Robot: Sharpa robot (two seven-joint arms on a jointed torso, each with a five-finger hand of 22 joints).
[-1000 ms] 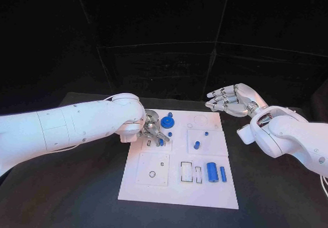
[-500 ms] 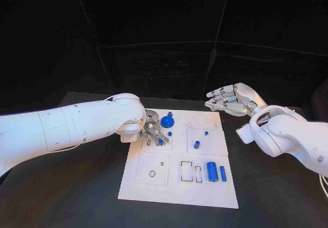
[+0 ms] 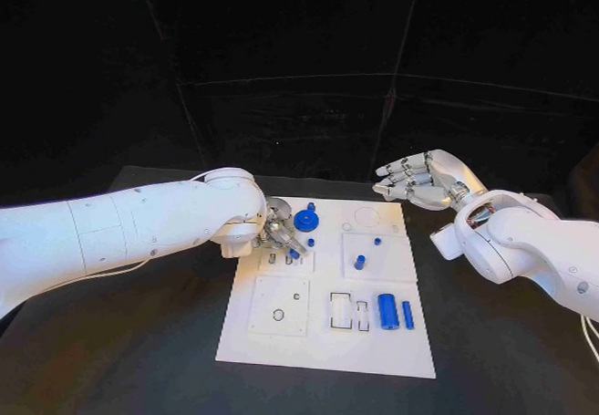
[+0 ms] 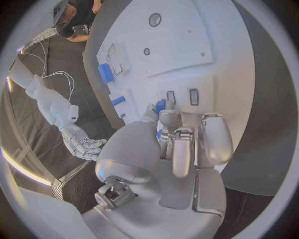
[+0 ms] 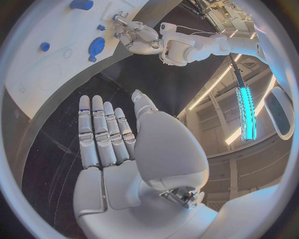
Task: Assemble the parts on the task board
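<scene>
Left hand on the board's upper left, right hand idle.
Silver left hand (image 3: 278, 232) pinches a small blue peg (image 4: 161, 105) over the white rectangular task board (image 3: 315, 345); silver right hand (image 3: 419, 182) hovers past the board's far edge, fingers extended, holding nothing.

task board (image 3: 324, 341): white, matt, smooth flat plate, looks like plastic; parts: blue, smooth, plastic-looking, round disc part (image 3: 307, 223) and cylinder part (image 3: 388, 312) with slight sheen; table (image 3: 137, 348): black, matt, even surface; left hand (image 3: 279, 232) and right hand (image 3: 419, 182): silver, metallic-looking, satin sheen, smooth shells; arms (image 3: 114, 233): white, glossy, smooth plastic-looking casing
</scene>
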